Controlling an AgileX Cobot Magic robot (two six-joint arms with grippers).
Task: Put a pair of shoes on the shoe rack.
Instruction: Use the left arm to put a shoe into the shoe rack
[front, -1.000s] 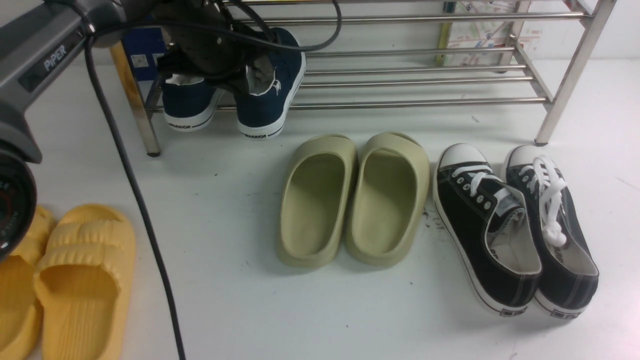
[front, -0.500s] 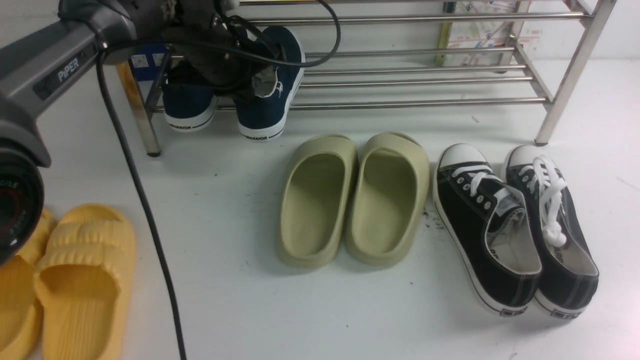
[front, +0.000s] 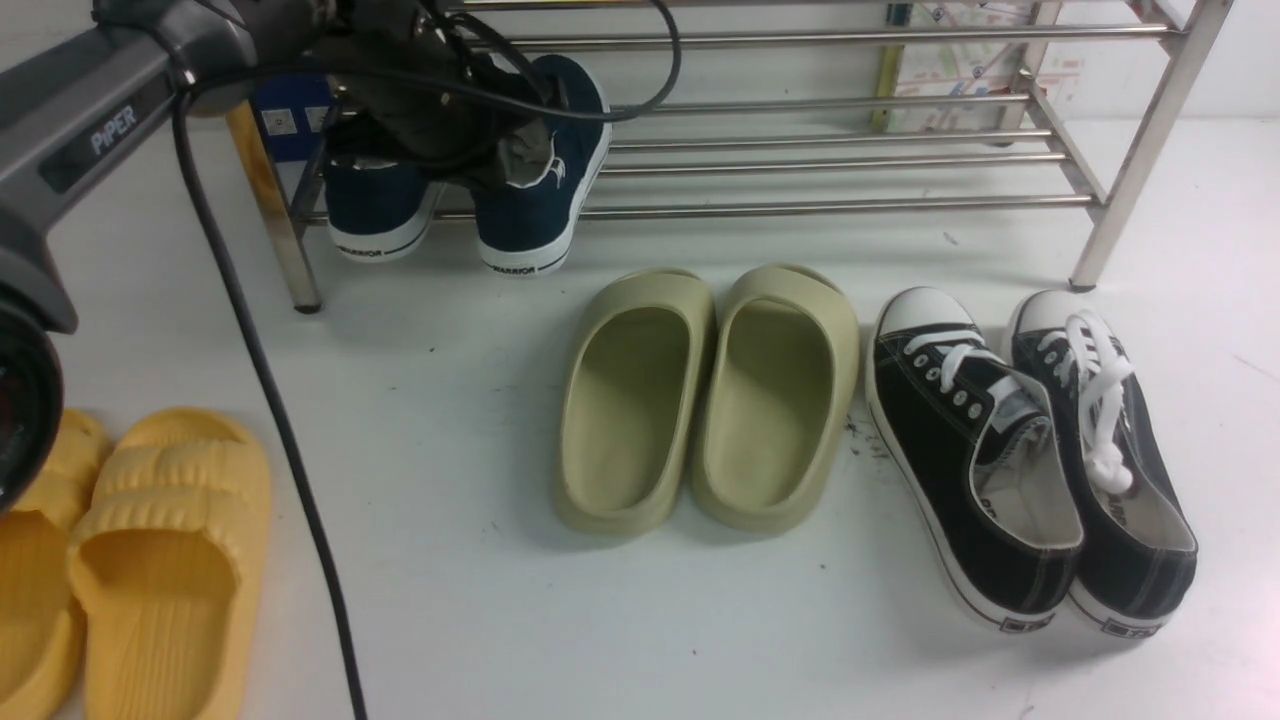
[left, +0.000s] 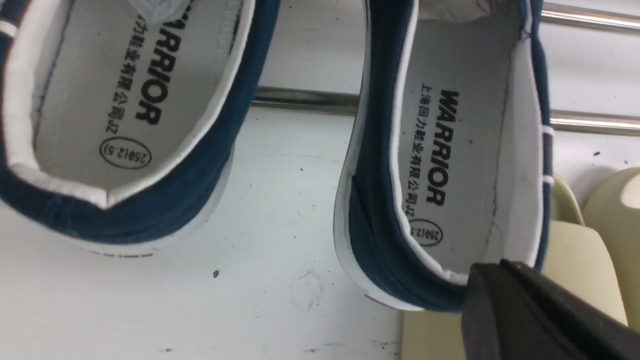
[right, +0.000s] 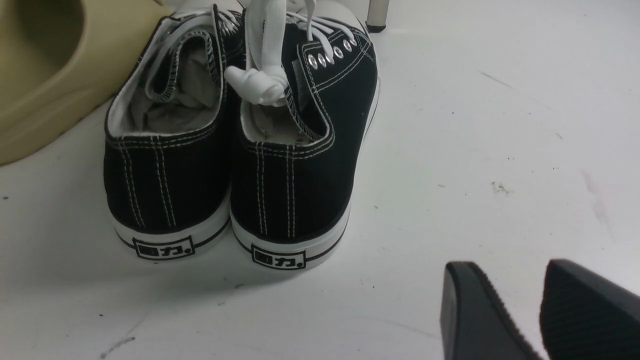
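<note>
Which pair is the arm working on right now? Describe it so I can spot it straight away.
Find the silver shoe rack at the back; at its left end, heels toward the camera, sits the pair of navy slip-ons under the left tool. Unlike the olive slides and black lace-ups on the floor, they have no laces and read WARRIOR on the heel.

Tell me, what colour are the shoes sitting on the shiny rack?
Navy blue shoes with white soles and white lining; the left wrist view shows them best.
</note>
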